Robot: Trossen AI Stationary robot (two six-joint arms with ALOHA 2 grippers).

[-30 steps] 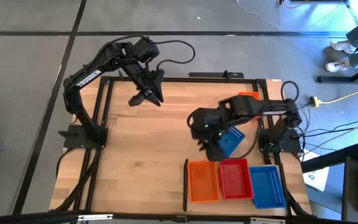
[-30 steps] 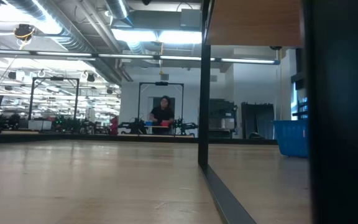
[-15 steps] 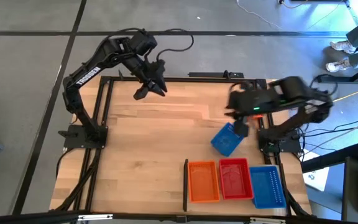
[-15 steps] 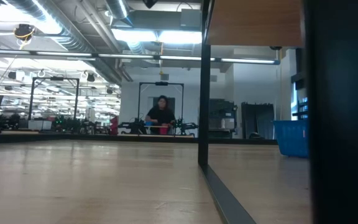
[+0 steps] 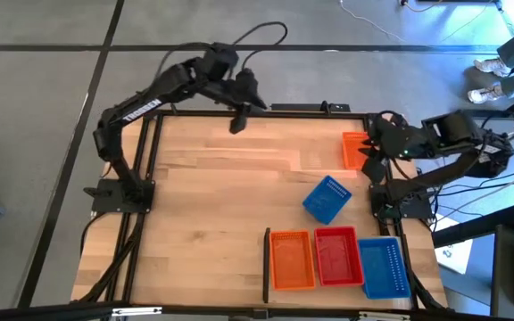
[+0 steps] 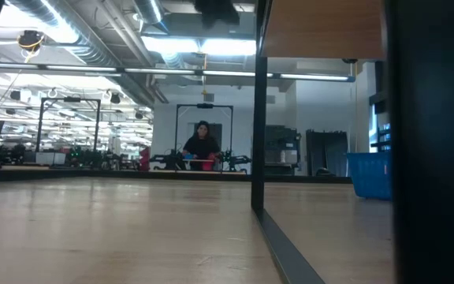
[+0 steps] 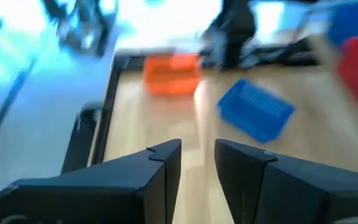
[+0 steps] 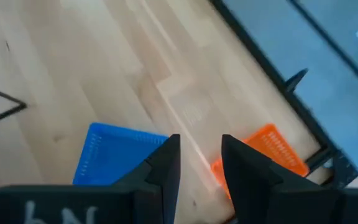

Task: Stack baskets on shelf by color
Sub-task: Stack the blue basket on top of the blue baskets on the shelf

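A loose blue basket [image 5: 328, 198] lies flat and askew on the wooden shelf board [image 5: 212, 205], mid-right. An orange basket [image 5: 354, 148] rests flat by the far right rail. At the near edge, orange [image 5: 293, 260], red [image 5: 335, 256] and blue [image 5: 384, 266] baskets sit side by side, right of the black divider strip [image 5: 267, 265]. My left gripper [image 5: 239, 118] hangs open over the far edge; its wrist view shows the orange basket [image 7: 171, 73] and blue basket [image 7: 255, 109] ahead. My right gripper [image 5: 370, 150] is open, beside the orange basket [image 8: 272, 152], touching nothing.
Black frame rails [image 5: 150, 178] border the board, and the right arm's base [image 5: 400, 201] stands at its right edge. The board's left half shows bare wood. In the low view, a person [image 6: 202, 142] is far off in the room behind the table.
My right gripper has pulled back from the loose blue basket toward the right and far side, rising, and now sits by the orange basket. The blue basket stays lying on the board. My left gripper has swung toward the far edge and to the right.
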